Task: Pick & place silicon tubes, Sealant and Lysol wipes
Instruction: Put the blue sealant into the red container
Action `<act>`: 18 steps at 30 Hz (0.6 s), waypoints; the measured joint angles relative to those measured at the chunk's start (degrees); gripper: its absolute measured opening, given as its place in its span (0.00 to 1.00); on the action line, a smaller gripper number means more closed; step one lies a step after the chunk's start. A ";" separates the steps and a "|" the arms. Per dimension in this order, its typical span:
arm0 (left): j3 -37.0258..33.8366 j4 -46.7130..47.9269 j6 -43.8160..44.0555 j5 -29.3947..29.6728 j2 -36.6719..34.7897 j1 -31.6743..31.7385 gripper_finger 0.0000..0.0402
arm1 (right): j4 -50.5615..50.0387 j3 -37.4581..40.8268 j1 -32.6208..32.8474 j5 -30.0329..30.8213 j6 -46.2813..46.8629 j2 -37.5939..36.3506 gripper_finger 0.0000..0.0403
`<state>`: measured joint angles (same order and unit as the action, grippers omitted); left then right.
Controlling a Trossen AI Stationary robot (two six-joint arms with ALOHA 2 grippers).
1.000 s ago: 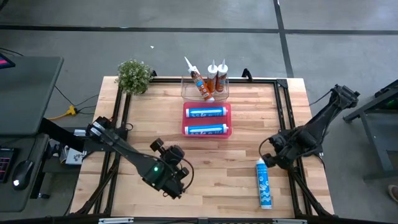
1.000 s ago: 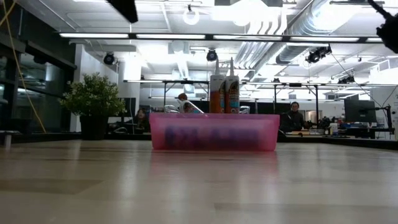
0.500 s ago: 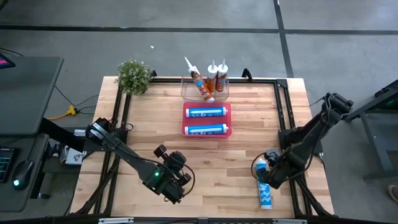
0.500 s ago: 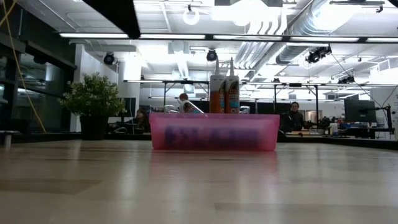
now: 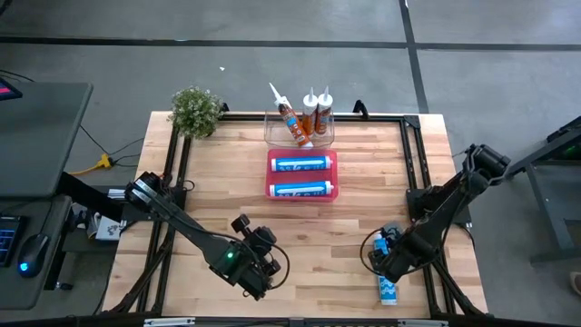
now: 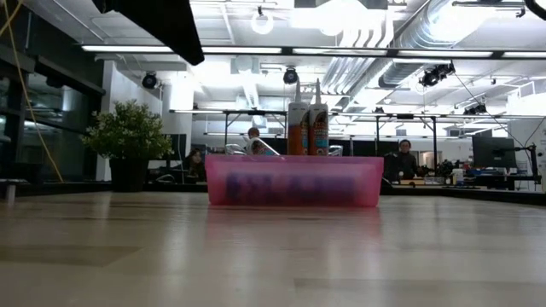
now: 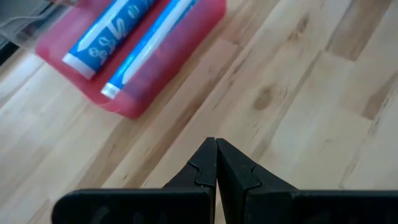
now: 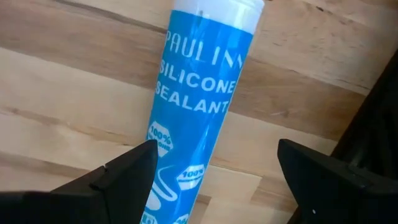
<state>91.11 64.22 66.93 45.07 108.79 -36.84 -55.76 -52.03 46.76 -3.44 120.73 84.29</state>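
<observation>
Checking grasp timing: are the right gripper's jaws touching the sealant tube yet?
Apart. The right wrist view shows the right gripper open, wood visible between the right jaw and the sealant tube.

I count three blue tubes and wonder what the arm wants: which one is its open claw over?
The blue silicone sealant tube lying alone on the bare wood, between the right gripper's open fingers. The other two blue tubes lie side by side in the pink tray.

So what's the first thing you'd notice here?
Probably the blue sealant tube lying on the table near its right edge, with the right gripper open just above it. Then the pink tray in the middle holding two more blue tubes, and the left gripper shut nearby.
</observation>
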 joint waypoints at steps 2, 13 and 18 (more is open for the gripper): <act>-0.28 -1.01 -1.29 -0.68 0.00 0.00 0.00 | -0.04 0.00 -0.27 -0.02 0.27 0.13 0.81; -0.26 -3.20 -4.30 -1.10 0.00 0.00 0.00 | 1.17 0.02 -3.45 1.58 -0.61 0.13 0.81; -0.26 -3.21 -5.45 -1.13 0.00 0.00 0.00 | 0.47 0.24 -4.44 1.64 -0.72 0.13 0.81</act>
<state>90.85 61.01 61.48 43.94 108.79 -36.84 -55.29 -51.79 42.32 -1.80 120.01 84.42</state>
